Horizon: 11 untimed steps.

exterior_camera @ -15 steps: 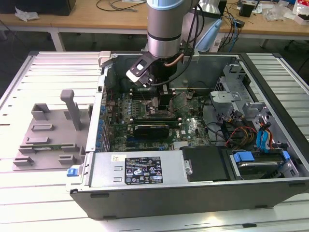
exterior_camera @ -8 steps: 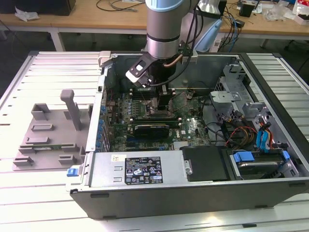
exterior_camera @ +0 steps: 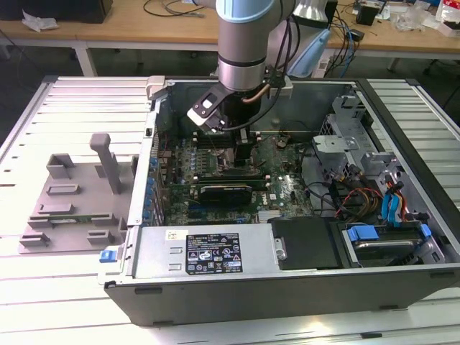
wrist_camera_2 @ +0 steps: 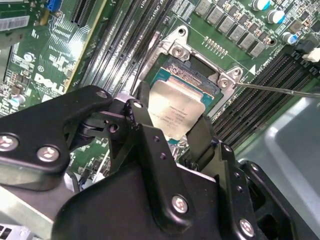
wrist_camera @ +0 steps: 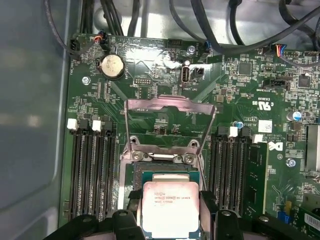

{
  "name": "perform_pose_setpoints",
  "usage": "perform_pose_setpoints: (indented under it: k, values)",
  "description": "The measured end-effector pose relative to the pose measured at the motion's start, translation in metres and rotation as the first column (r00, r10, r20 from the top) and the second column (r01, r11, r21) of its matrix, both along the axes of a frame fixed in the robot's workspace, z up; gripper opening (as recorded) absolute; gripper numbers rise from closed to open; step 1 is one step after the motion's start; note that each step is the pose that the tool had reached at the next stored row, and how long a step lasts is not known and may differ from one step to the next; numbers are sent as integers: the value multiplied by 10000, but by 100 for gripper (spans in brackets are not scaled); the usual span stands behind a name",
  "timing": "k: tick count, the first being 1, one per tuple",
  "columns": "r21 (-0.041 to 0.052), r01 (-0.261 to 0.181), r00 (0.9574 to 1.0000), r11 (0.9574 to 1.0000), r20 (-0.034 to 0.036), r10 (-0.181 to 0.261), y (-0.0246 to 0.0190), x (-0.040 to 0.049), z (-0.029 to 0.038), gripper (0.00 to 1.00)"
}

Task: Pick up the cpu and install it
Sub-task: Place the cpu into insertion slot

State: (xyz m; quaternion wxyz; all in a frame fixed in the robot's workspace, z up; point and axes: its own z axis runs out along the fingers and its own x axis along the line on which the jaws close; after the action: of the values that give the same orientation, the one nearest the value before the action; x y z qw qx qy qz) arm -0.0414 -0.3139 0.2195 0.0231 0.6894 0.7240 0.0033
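The cpu is a small square chip with a pale silvery top plate. My gripper is opening around it, with one black finger and the other finger at opposite edges. It sits right over the open socket on the green motherboard; I cannot tell whether it touches the socket. The socket's metal load plate stands hinged open. In the exterior view my gripper reaches down into the open computer case.
Black memory slots flank the socket. A thin metal lever juts out beside it. A long black card lies nearby in the case. A grey fixture plate lies outside the case, at the exterior view's left.
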Motion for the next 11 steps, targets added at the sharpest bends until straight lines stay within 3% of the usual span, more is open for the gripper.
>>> perform_pose_setpoints:
  k: [4, 11]
  values:
    - [-1, 69, 10000, 10000, -1, -69, 0, 0, -57, 54]
    - [-1, 71, 10000, 10000, -1, -71, 10, 0, -77, 54]
